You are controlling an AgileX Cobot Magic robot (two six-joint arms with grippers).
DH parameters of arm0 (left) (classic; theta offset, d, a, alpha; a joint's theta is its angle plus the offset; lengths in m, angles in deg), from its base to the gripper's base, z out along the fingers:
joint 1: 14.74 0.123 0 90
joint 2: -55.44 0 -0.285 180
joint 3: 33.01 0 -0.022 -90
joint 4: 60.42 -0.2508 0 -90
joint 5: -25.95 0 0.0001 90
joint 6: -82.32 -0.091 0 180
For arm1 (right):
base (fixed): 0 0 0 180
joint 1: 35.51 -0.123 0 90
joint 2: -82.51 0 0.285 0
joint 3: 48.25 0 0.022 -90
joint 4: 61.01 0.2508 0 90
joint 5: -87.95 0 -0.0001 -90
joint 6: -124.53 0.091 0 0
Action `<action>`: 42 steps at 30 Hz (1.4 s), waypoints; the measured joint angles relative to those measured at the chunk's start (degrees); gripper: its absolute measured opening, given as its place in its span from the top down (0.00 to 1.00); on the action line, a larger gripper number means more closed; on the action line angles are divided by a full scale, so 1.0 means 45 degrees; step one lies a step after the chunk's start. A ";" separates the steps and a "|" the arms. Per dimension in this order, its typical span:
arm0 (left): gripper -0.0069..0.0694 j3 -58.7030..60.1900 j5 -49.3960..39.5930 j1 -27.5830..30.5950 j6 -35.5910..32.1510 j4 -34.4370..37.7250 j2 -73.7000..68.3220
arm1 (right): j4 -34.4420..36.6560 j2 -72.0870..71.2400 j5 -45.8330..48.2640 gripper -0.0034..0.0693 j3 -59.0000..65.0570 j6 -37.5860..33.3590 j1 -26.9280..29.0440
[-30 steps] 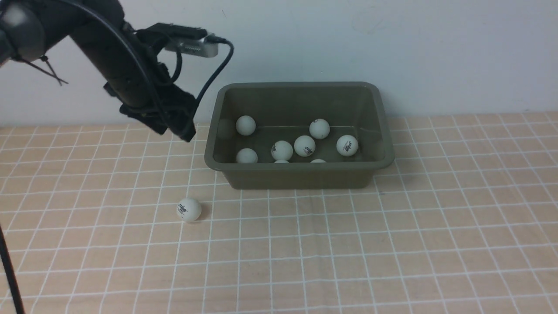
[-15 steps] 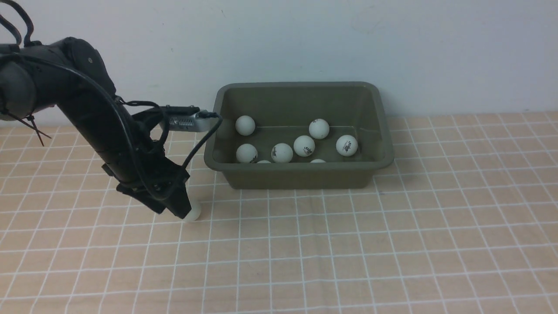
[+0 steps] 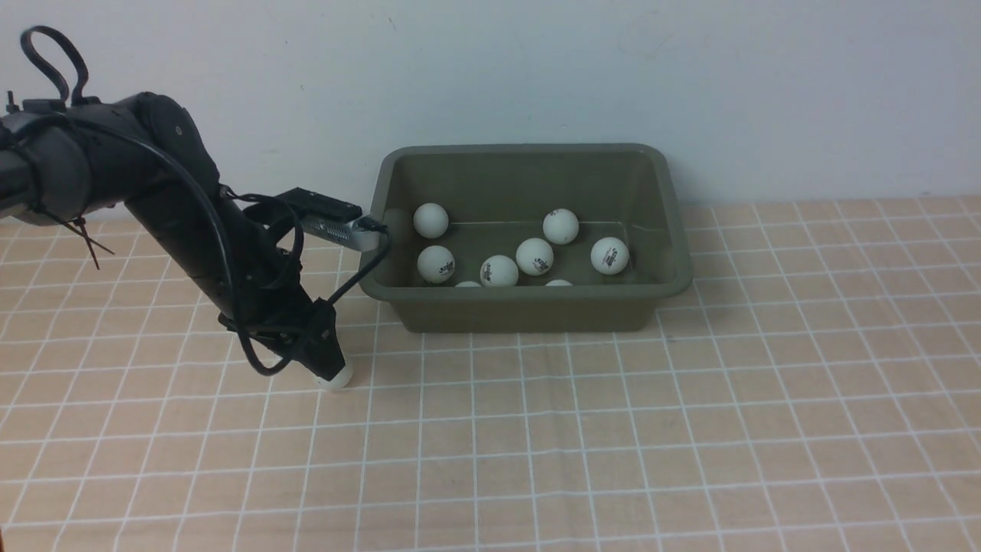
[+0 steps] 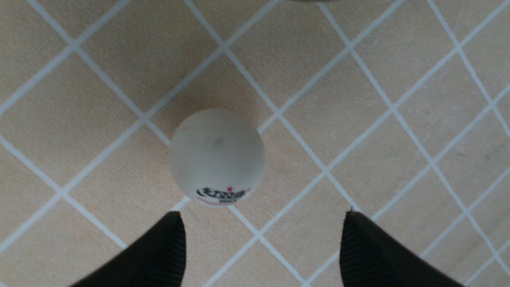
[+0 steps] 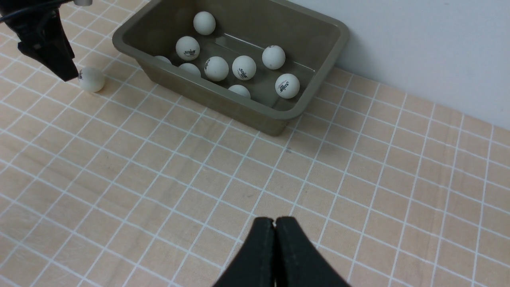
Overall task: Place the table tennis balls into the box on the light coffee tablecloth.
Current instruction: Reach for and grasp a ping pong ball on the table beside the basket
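Note:
The olive-green box (image 3: 529, 310) stands on the light coffee tablecloth (image 3: 613, 429) and holds several white table tennis balls (image 3: 535, 256); it also shows in the right wrist view (image 5: 247, 111). One loose ball (image 3: 337, 378) lies on the cloth left of the box's front corner; it also shows in the left wrist view (image 4: 217, 156) and the right wrist view (image 5: 91, 79). My left gripper (image 3: 326, 366) is open right above it, its jaws standing apart just short of the ball (image 4: 261, 215). My right gripper (image 5: 274, 221) is shut and empty, out of the front view.
A pale wall (image 3: 536, 69) rises right behind the box. The left arm's cable (image 3: 360, 276) loops close to the box's left rim. The checked cloth stretches to the front and the right.
My left arm has come down from beside the box's left rim to the loose ball on the cloth. Balls inside the box have rolled a little.

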 joint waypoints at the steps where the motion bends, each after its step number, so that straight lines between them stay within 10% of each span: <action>1: 0.29 0.0000 0.0115 0.0000 -0.0083 0.0000 -0.0085 | 0.0000 0.0000 0.0000 0.98 0.0000 0.0000 0.0000; 42: 0.21 0.0000 0.1878 -0.0064 -0.0862 0.0817 -0.1004 | 0.0033 0.0000 0.0000 0.98 0.0000 0.0000 0.0000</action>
